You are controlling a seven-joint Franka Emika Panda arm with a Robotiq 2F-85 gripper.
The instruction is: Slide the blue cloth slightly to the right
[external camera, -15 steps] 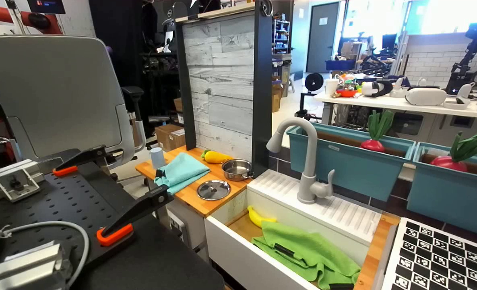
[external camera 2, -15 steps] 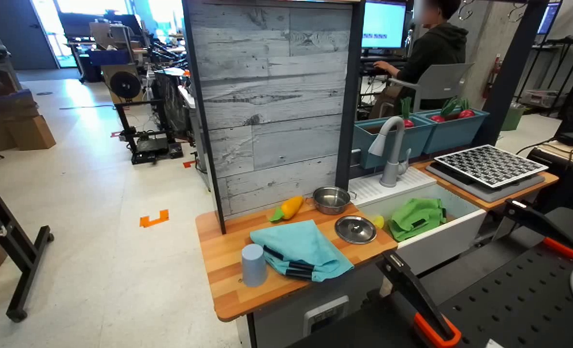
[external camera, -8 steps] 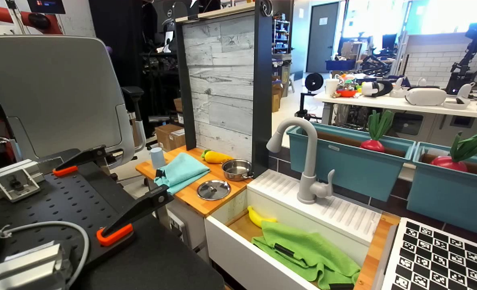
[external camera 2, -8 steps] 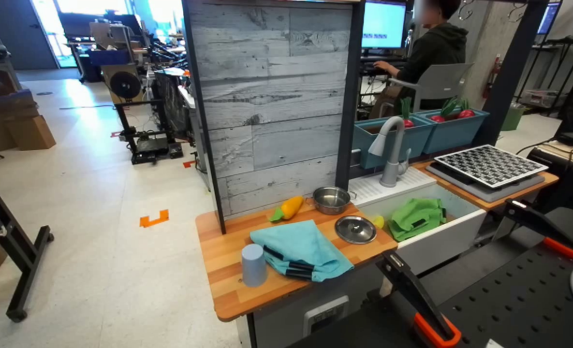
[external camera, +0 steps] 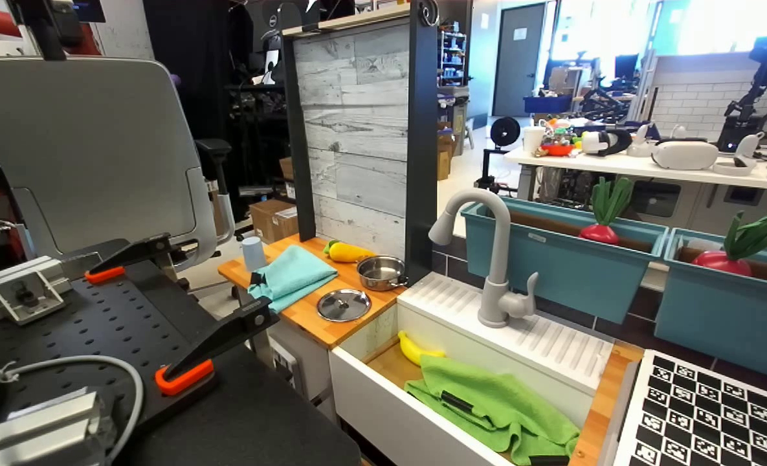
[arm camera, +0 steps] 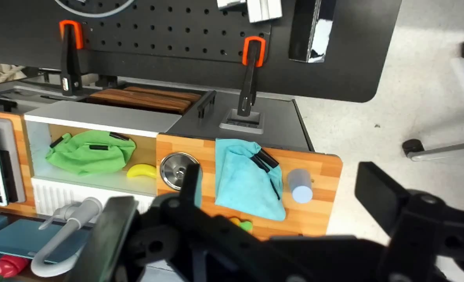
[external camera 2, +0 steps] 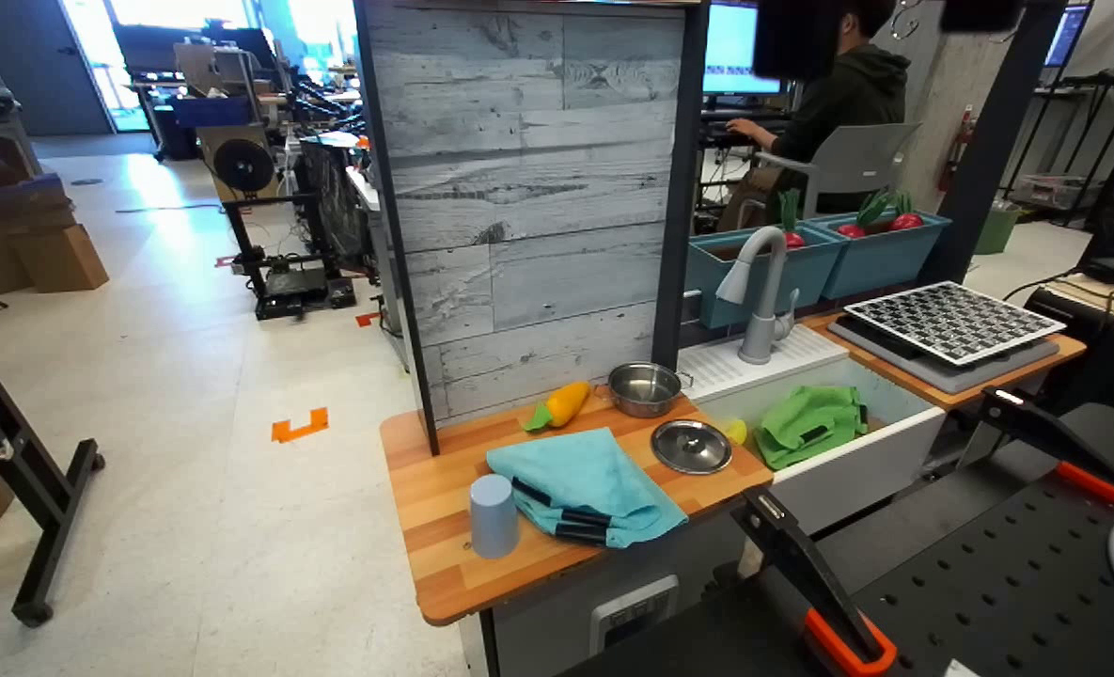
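Observation:
The blue cloth (external camera: 298, 277) lies folded on the wooden counter (external camera 2: 462, 588), with black strips along one edge. It also shows in an exterior view (external camera 2: 587, 475) and in the wrist view (arm camera: 245, 182). Beside its black strips stands an upside-down light blue cup (external camera 2: 494, 515). My gripper (arm camera: 280, 176) is open and empty, its two black fingers wide apart. It is well above the counter, touching nothing. Its dark fingertips (external camera 2: 888, 26) show at the top edge of an exterior view. A dark part of it (external camera: 48, 29) shows at the top left of an exterior view.
A pot lid (external camera 2: 691, 447), a metal pot (external camera 2: 644, 389) and a yellow toy vegetable (external camera 2: 568, 404) lie near the cloth. The sink (external camera: 383, 395) holds a green cloth (external camera: 500, 401) and a banana (external camera: 415, 349). A clamp (external camera 2: 801, 574) juts toward the counter. An upright panel (external camera 2: 538, 188) stands behind.
Dark parts of my gripper have come into view at the top of both exterior views, where they were absent before. The blue cloth and the other objects have not moved.

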